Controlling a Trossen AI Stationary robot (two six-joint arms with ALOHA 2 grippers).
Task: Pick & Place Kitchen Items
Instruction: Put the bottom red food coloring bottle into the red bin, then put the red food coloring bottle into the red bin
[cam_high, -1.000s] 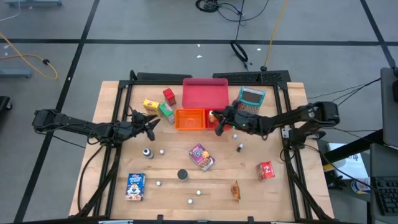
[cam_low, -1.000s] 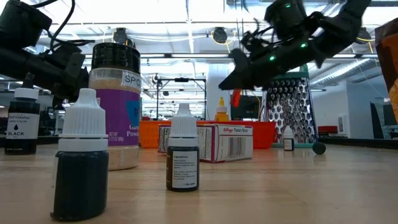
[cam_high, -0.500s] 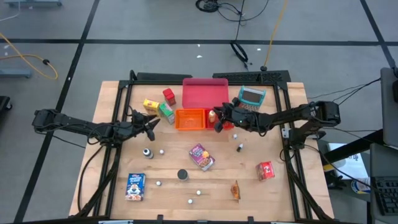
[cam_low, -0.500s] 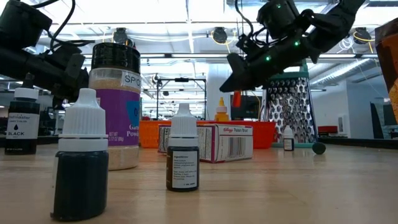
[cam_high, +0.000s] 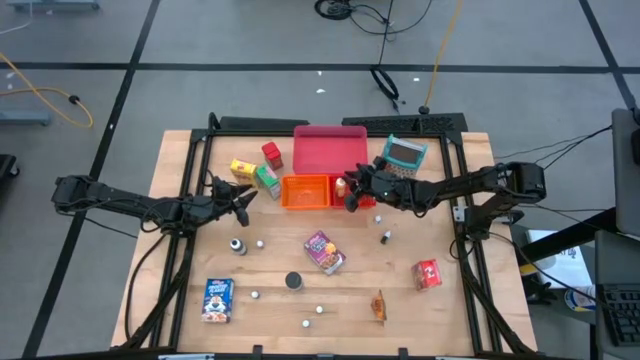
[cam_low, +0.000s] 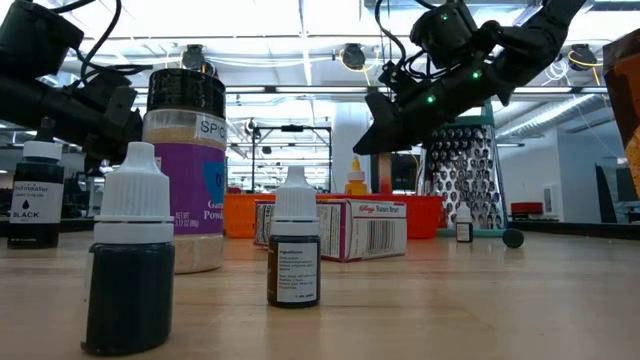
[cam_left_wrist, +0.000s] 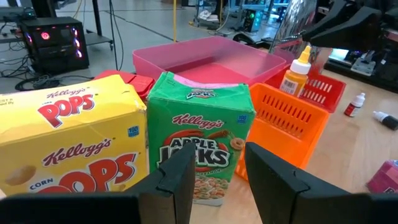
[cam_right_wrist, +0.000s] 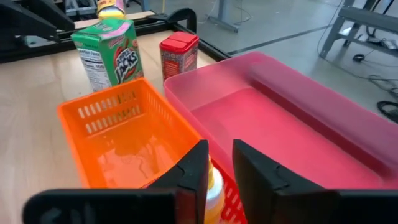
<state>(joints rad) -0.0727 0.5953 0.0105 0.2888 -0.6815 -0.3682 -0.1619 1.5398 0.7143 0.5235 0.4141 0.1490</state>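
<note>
A small yellow bottle with a white cap stands upright in the small red bin, next to the orange bin. My right gripper hangs over that bin, open, its fingers above and beside the bottle. My left gripper waits open at the table's left. It faces a green Apple Jacks box and a yellow Corn Pops box, and nothing is between its fingers. My right gripper's fingers stand slanting slightly down, above and to the right of the bottle. I cannot tell whether they touch it. The bottle stands upright on the floor of the red bin.
A pink tray lies behind the bins, with a grater to its right and a red canister to its left. A purple packet, black can, blue box, red packet and tiny bottles lie on the near half.
My right gripper has tipped slightly above the red bin. The bottle stands where it stood.
</note>
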